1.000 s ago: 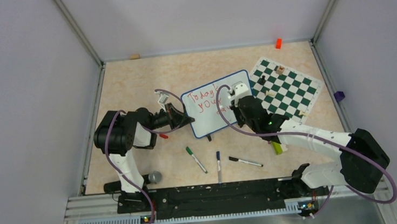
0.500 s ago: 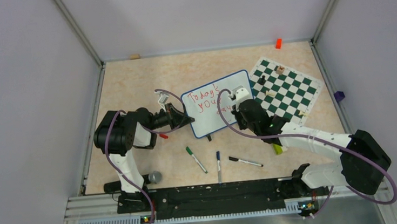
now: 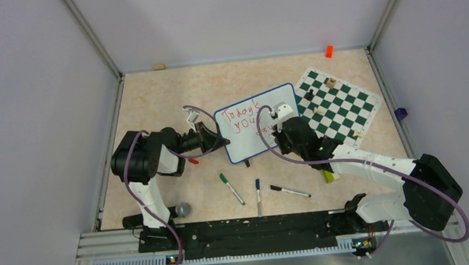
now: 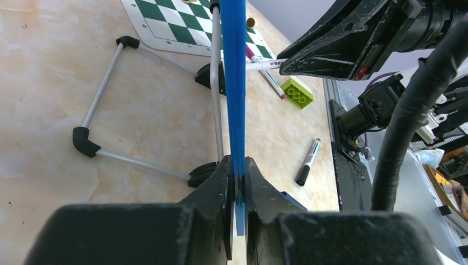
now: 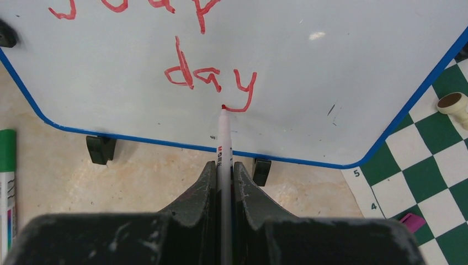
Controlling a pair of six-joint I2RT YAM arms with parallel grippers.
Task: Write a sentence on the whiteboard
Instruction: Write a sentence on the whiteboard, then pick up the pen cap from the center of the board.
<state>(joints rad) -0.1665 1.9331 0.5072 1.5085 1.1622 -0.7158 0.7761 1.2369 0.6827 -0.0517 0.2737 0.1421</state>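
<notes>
The whiteboard [image 3: 254, 134] stands tilted on its black feet at the table's middle, with a blue frame. My left gripper [image 3: 220, 140] is shut on its left edge, seen edge-on in the left wrist view [image 4: 234, 83] between the jaws [image 4: 237, 163]. The sentence [image 3: 243, 114] is in red; the right wrist view shows its last word "day" [image 5: 209, 77]. My right gripper [image 3: 277, 127] [image 5: 223, 165] is shut on a white red-tipped marker [image 5: 223, 138]. The tip touches the board at the end of the "y" tail. The marker also shows in the left wrist view [image 4: 265, 64].
The chess mat [image 3: 338, 104] with small pieces lies right of the board. A green marker [image 3: 231, 188], a blue marker [image 3: 258, 196] and a black marker [image 3: 290, 192] lie near the front. A green brick [image 3: 327, 175] sits under my right arm. An orange piece [image 3: 328, 51] lies at the back wall.
My right gripper has shifted a little down and right along the board with the marker, and the "y" of "day" is now drawn. The left gripper has not moved.
</notes>
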